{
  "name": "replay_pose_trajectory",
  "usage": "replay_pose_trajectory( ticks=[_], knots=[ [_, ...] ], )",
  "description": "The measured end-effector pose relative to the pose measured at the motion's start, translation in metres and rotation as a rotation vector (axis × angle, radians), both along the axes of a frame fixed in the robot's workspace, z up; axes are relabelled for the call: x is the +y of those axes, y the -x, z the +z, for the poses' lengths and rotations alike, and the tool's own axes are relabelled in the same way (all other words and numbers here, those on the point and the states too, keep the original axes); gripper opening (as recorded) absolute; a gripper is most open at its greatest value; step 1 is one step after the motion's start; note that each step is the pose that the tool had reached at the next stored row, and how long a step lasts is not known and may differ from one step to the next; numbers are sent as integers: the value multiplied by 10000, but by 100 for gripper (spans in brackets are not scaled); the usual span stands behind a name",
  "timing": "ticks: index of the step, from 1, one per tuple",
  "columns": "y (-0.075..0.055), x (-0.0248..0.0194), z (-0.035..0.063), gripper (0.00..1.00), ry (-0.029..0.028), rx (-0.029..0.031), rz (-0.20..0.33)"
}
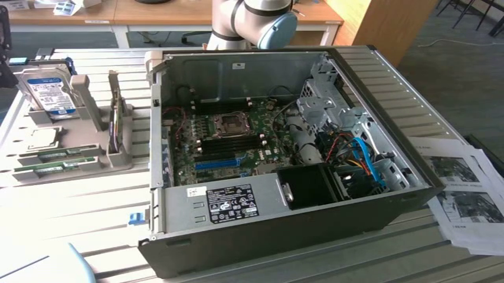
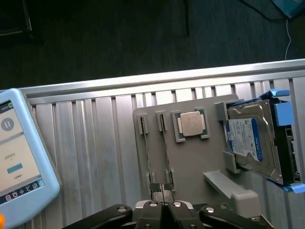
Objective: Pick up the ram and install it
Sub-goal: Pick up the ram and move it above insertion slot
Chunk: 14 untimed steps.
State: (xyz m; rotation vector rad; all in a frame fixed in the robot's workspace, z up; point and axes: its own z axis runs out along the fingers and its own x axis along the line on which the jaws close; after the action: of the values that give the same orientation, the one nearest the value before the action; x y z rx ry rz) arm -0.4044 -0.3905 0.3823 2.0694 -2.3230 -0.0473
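Found gripper (image 2: 162, 187) clenched, grasping nothing, well apart from tray (image 2: 190, 162); required for a clean pick, by judgement: jaws parted, approach squared across thin edge of ram (image 1: 56, 154), hold taken mid-length, clear of twin stick (image 1: 47, 168). Located ram on edge in tray's near slots, exterior view's left; long, narrow, green; chips too small to make out.

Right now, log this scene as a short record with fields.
gripper: shut, holding nothing
ram: two green sticks, both seated in the gray tray
also on tray: hard drive, processor chip
computer case: open, motherboard exposed
task state: no stick picked up yet
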Motion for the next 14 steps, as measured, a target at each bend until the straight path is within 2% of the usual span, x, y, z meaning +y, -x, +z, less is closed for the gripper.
replay_pose_trajectory(
  ticks=[10, 14],
  knots=[
    [0, 0, -3, 9, 0, 0, 1244],
    [0, 0, -3, 9, 0, 1, 1348]
  ],
)
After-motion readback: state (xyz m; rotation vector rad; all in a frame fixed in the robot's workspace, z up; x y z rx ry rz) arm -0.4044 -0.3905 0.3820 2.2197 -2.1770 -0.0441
